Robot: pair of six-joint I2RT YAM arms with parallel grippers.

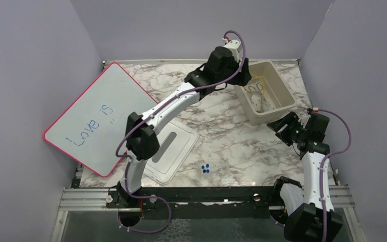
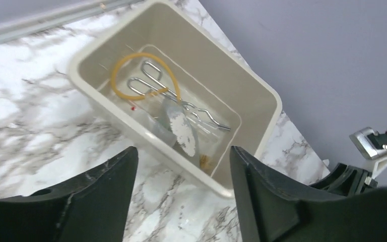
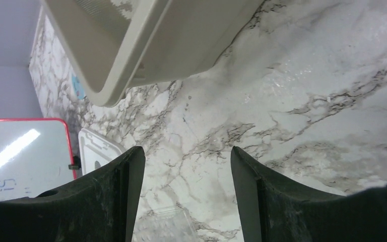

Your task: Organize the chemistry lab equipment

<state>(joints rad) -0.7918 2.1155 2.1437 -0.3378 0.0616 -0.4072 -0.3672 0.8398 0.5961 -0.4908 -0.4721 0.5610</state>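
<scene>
The beige bin stands at the back right of the marble table. In the left wrist view the bin holds a loop of amber tubing, metal scissor-like forceps and a clear plastic piece with a white patch. My left gripper hovers over the bin's near rim, open, with nothing between its fingers; from above, the left gripper is at the bin's left edge. My right gripper is open and empty above bare marble, just in front of the bin. A small clear plastic piece lies well to its front left.
A red-framed whiteboard leans at the left. A white lid lies flat near the table's middle, with small blue items to its right. The right gripper sits by the bin's front corner. Purple walls enclose the table.
</scene>
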